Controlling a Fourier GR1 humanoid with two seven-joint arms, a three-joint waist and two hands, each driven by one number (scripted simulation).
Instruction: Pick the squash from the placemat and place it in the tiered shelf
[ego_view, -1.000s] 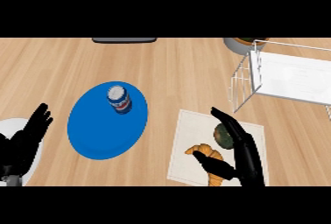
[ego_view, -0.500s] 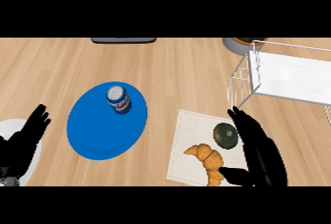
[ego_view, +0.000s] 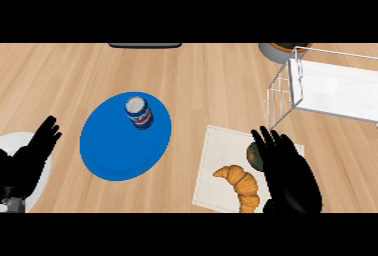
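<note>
the counter (ego_view: 207, 75) is light wood with a fine grain, matt. on it, the blue plate (ego_view: 111, 150) looks smooth, and the placemat (ego_view: 221, 150) pale and cloth-like. the tiered shelf (ego_view: 284, 92) is thin white wire. the croissant (ego_view: 240, 182) shows a glossy golden crust.

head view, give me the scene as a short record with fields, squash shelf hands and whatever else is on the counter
squash: dark green, on the placemat, partly hidden by the right hand
right hand: open, fingers straight, over the squash
left hand: open, resting at the lower left edge
tiered shelf: white wire, upper right, nothing seen in it
croissant: on the placemat, beside the squash
can: on the blue plate
task state: squash not yet lifted
</note>
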